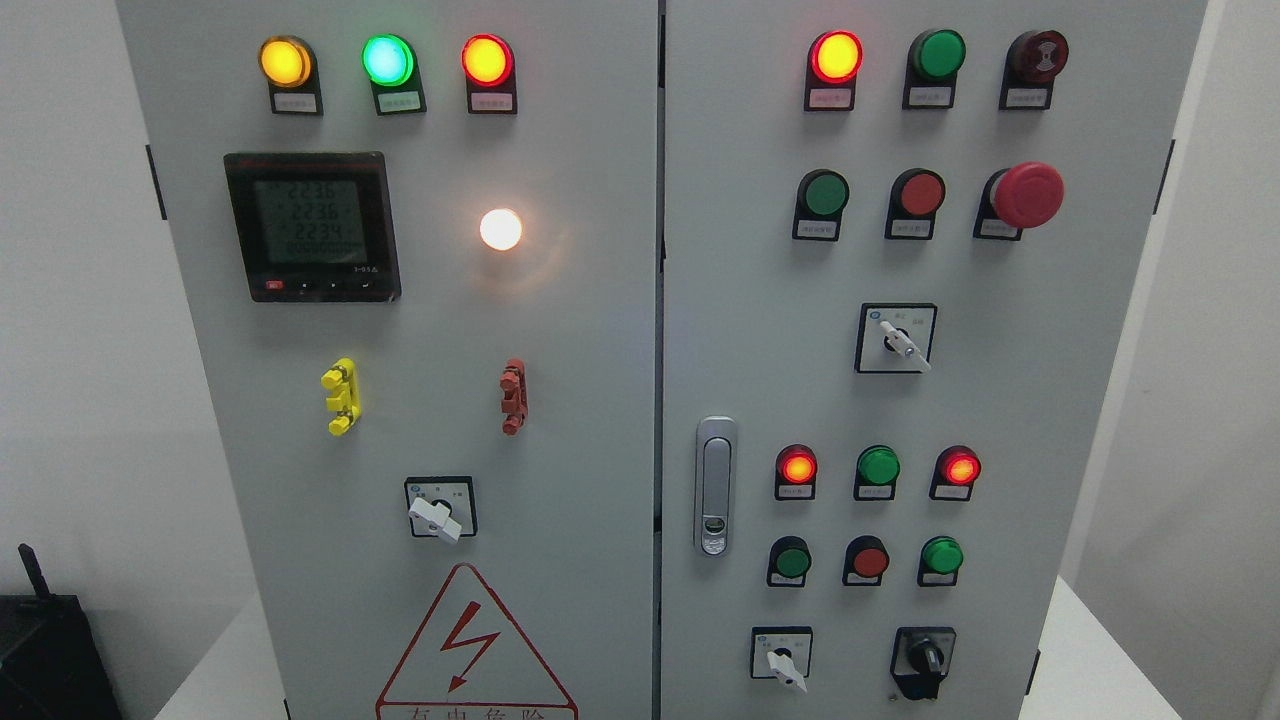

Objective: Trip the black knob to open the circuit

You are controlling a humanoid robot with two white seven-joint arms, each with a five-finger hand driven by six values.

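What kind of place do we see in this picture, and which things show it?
Probably an electrical control room or training lab. A grey control cabinet fills the view, with lit indicator lamps, a digital meter, a red emergency stop button and the black knob. No robot hand shows.

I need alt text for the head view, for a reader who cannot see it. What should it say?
A grey electrical cabinet with two doors fills the view, with no robot hand visible. The black knob sits at the right door's lower right, beside a white knob. Lit lamps and a meter display are higher up.
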